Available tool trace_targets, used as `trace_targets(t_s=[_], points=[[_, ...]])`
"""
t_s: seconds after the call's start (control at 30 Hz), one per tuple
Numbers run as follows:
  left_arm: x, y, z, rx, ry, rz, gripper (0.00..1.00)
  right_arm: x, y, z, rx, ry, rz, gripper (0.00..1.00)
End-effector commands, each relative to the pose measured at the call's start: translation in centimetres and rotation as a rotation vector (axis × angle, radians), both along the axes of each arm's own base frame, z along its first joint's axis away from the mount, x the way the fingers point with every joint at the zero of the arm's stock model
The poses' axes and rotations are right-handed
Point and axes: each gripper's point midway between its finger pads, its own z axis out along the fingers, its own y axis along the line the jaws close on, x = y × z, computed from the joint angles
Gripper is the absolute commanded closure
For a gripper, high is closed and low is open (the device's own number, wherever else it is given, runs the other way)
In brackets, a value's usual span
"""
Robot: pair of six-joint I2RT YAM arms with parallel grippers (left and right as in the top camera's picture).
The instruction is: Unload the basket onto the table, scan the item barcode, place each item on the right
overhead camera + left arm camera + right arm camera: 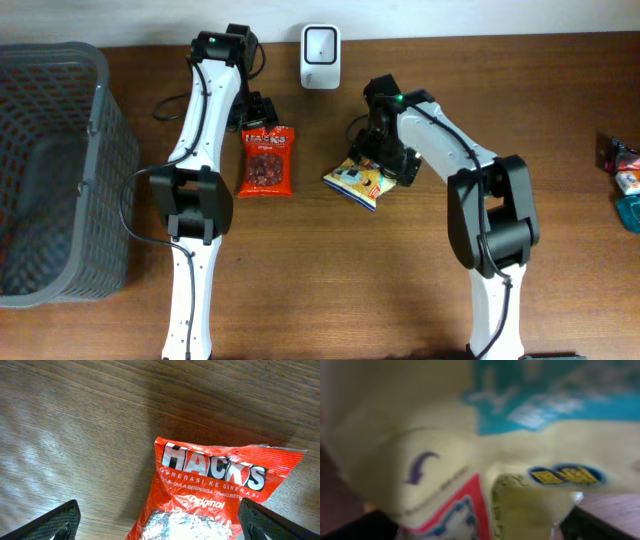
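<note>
Hovering over the red Hacks bag [220,490] with left fingers [55,522] spread wide, gripping nothing, and crowding the yellow snack packet [470,460] on the surface [330,280] near the scanner [320,45] with right fingers [600,527] parted either side.

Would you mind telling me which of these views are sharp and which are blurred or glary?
Right wrist: blurred, the yellow packet fills the frame, too close to focus. Left wrist: sharp, the red Hacks bag legible, soft sheen on the table. Overhead: evenly lit, in focus.
</note>
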Motion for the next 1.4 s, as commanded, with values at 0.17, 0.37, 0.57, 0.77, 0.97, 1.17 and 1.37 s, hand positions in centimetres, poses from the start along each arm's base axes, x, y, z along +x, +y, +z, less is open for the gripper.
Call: trace_targets(t_s=[0.17, 0.37, 0.57, 0.77, 0.97, 1.17, 1.37], points=[[0.3, 0.3, 0.2, 0.012, -0.014, 0.01, 0.01, 1.9, 0.9, 1.1, -0.003, -0.085, 0.185, 0.92], [0.3, 0.2, 0.2, 0.012, -0.014, 0.01, 0.01, 9.8, 3.0, 9.1, 0.004, -0.42, 0.371, 0.92], [0.3, 0.2, 0.2, 0.012, -0.014, 0.009, 0.01, 17.1, 6.9, 16.1, 0.133, -0.845, 0.381, 0.92], [0.3, 0.2, 0.2, 0.012, -0.014, 0.009, 0.01, 19.5, 9.5, 17.3, 0.254, -0.972, 0.283, 0.87], [0.3, 0.2, 0.2, 0.012, -0.014, 0.009, 0.01, 19.4, 11.3, 13.5, 0.309, -0.902, 0.259, 0.87], [0.3, 0.2, 0.2, 0.012, -0.014, 0.009, 0.01, 19.4, 12.4, 14.0, 0.344, -0.926, 0.282, 0.87], [0.3, 0.2, 0.2, 0.012, -0.014, 0.009, 0.01, 17.5, 12.7, 11.5, 0.361, -0.807, 0.323, 0.88]])
